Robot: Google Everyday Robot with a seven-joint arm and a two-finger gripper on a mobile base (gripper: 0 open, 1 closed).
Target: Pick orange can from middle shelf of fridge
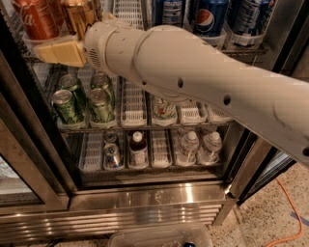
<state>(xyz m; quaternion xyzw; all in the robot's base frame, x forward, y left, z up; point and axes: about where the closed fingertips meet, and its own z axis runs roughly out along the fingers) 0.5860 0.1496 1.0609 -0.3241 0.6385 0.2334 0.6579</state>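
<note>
Claw (49, 52) at base of upright orange can (79, 14).

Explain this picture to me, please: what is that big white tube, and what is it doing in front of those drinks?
The white tube is a robot's arm, reaching into a display fridge. There is one camera, looking down along the arm; where it is mounted I cannot say. At the arm's end is its pincer, the yellowish part at the upper left, just below the orange can on the top visible shelf. A red cola can stands left of that can, and blue cans stand to the right. The lower racks hold green cans and water bottles. The pincer is open and holds nothing.
</note>
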